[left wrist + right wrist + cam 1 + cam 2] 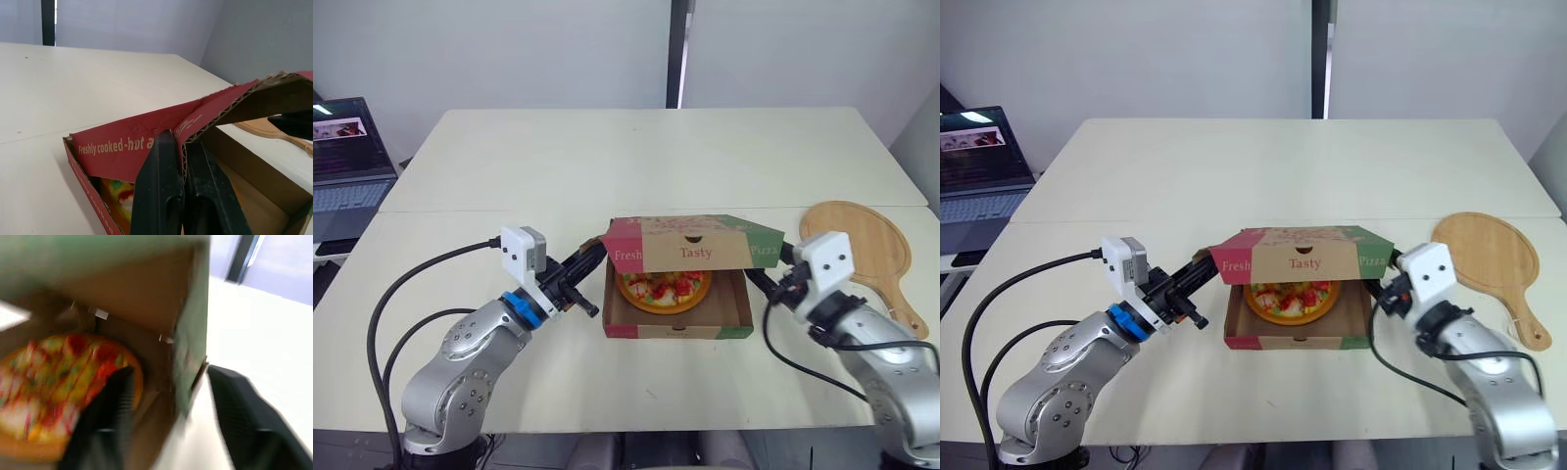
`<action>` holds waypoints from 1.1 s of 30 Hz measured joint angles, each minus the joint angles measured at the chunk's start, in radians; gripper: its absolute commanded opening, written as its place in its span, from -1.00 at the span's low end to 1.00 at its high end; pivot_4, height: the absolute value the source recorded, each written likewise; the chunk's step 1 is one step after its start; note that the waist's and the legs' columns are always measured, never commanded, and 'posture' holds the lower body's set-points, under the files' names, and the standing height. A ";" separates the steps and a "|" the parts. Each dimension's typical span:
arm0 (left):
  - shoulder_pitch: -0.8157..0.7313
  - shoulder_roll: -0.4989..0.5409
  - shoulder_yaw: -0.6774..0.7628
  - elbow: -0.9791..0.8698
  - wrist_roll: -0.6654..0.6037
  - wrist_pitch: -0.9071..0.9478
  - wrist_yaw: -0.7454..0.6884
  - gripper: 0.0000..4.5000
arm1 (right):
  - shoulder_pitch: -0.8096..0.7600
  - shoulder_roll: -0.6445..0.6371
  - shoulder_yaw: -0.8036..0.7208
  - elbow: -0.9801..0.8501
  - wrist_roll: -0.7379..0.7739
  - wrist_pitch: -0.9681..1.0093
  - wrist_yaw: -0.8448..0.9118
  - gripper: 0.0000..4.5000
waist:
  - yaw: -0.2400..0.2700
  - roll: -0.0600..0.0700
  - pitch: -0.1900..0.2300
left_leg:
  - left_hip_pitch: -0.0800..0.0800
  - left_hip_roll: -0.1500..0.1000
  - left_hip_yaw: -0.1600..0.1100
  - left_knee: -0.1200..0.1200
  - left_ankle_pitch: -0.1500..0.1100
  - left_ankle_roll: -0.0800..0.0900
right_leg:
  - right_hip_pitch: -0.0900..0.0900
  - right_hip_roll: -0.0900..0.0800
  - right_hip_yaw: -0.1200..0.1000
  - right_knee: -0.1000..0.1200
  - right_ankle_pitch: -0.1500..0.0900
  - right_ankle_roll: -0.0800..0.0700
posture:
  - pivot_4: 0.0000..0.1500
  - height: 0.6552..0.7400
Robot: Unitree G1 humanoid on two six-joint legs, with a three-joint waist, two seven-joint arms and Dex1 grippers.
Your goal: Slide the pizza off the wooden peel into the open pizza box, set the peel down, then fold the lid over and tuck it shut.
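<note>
Table: the pale table [607,166] carried all of the task's things well back from its front edge.
Pizza box: the pizza box [677,331] sat between the two arms, with its front wall towards the robot.
Lid: the lid [693,245] hung half-folded over the tray, its printed front panel facing forward and the tuck not yet made.
Peel: the wooden peel [867,245] lay flat on the table, to the right of the box and apart from it.
Pizza: the pizza [666,289] lay inside the tray under the raised lid.
Left gripper: the left gripper [182,142] had its fingers pressed narrow on the edge of the lid's red side flap [122,147].
Right gripper: the right gripper [168,372] had its fingers spread wide, one on each side of the green side flap [193,333] at the box's right wall, and gripped nothing.
Step in hand: judged to be folding the lid down, with the slide and the peel set-down finished.
Doing it well: both sides should come down evenly, each flap steered inside its wall. The front panel should go in last, and nothing should press on the pizza.
Left wrist view: it showed the pinch on the cardboard, which the head views left unclear.
Right wrist view: it showed the open gap around the green flap.
Head views: they showed the tilt of the whole lid and where the peel lay.
</note>
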 measured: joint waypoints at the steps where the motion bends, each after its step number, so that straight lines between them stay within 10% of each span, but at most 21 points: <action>1: 0.000 0.001 0.000 0.001 0.003 -0.002 0.000 -1.00 | 0.022 -0.034 -0.029 0.010 0.020 0.009 0.036 0.53 | 0.000 0.000 0.000 | 0.000 0.000 0.000 0.000 0.000 0.000 | 0.000 0.000 0.000 0.000 0.000 0.000 | 1.00 1.00; 8: 0.002 0.003 -0.009 0.022 0.013 -0.019 -0.006 -1.00 | 0.004 -0.211 -0.291 0.182 0.143 0.025 0.214 0.26 | 0.000 0.000 0.000 | 0.016 0.002 0.003 -0.001 -0.004 0.007 | 0.016 0.002 0.002 -0.003 0.000 0.000 | 1.00 1.00; 16: -0.006 0.009 -0.033 0.030 0.029 -0.039 -0.015 -1.00 | -0.404 -0.283 -0.169 0.307 0.190 0.070 0.195 -0.98 | 0.007 0.000 0.001 | 0.014 0.002 0.001 -0.001 -0.002 0.004 | 0.015 0.001 0.000 -0.003 0.000 0.000 | 1.00 1.00; 22: -0.006 0.010 -0.036 0.039 0.011 -0.043 -0.030 -1.00 | -0.487 -0.283 0.022 0.325 0.182 0.074 0.246 -0.98 | 0.017 0.000 0.001 | 0.013 0.002 0.001 -0.001 -0.002 0.004 | 0.014 0.001 0.000 -0.004 0.000 0.000 | 1.00 1.00; 33: -0.042 0.292 0.097 0.132 -0.181 0.087 -0.240 0.35 | -0.498 -0.275 0.096 0.367 0.161 0.026 0.292 -1.00 | 0.016 0.000 0.001 | 0.012 0.002 0.000 -0.001 -0.002 0.004 | 0.013 0.001 -0.002 -0.003 0.000 0.000 | 1.00 1.00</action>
